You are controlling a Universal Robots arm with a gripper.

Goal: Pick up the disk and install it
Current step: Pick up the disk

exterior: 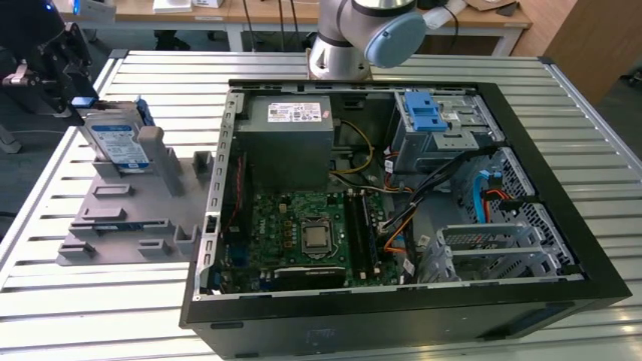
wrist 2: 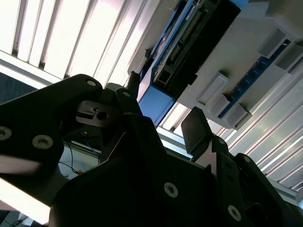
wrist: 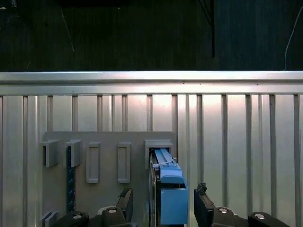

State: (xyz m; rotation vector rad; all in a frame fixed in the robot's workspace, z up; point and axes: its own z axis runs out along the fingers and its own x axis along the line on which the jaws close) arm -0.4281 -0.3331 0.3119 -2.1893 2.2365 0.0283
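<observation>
Disk (exterior: 116, 143) standing on edge in a slot of the grey holder (exterior: 110, 203), on the slatted surface (exterior: 101, 316), at the exterior view's left of the open computer case (exterior: 401, 323). Gripper (wrist: 164, 190) spread wide; its fingers (wrist: 202, 195) flank the disk's blue bracket end, a gap on each side.
</observation>
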